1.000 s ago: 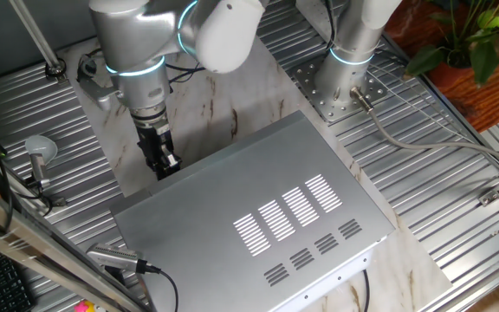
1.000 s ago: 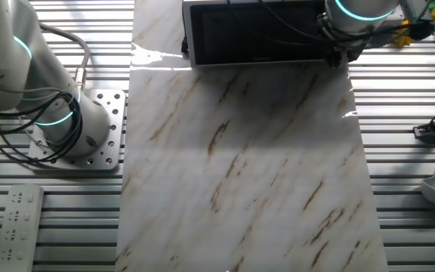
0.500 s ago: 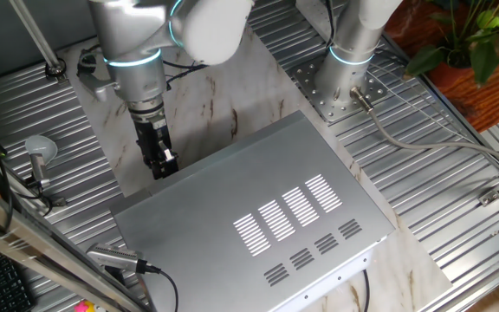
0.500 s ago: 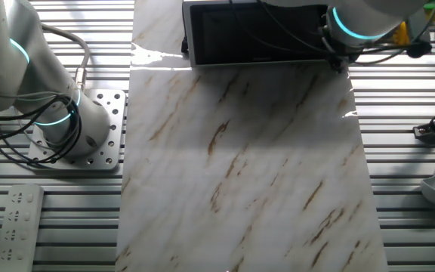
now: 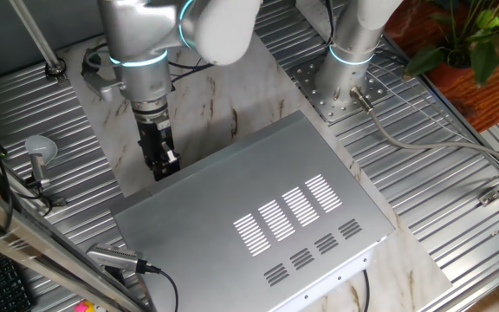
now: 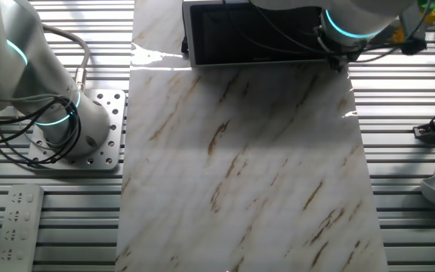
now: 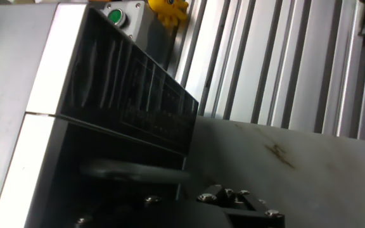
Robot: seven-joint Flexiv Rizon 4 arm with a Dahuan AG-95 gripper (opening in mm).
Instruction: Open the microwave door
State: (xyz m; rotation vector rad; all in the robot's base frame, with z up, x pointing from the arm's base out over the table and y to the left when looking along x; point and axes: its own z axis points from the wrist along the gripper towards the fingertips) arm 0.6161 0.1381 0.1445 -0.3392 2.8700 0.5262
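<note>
Beside the claw (image 5: 162, 165), the microwave door (image 6: 259, 34) sits closed.

The claw's (image 7: 233, 206) metal parts show at the bottom edge. Just left of it stands the microwave door (image 7: 106, 126), with a marble slab (image 7: 284, 158) ahead.

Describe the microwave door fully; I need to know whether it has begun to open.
The microwave door is a flat black panel with a dark glassy face, spanning the front of the silver microwave. It stands upright and looks shut, flush with the front in the other fixed view. The gripper hangs at its end by the microwave's front corner; contact cannot be told. In the hand view a handle-like bar shows, blurred.
</note>
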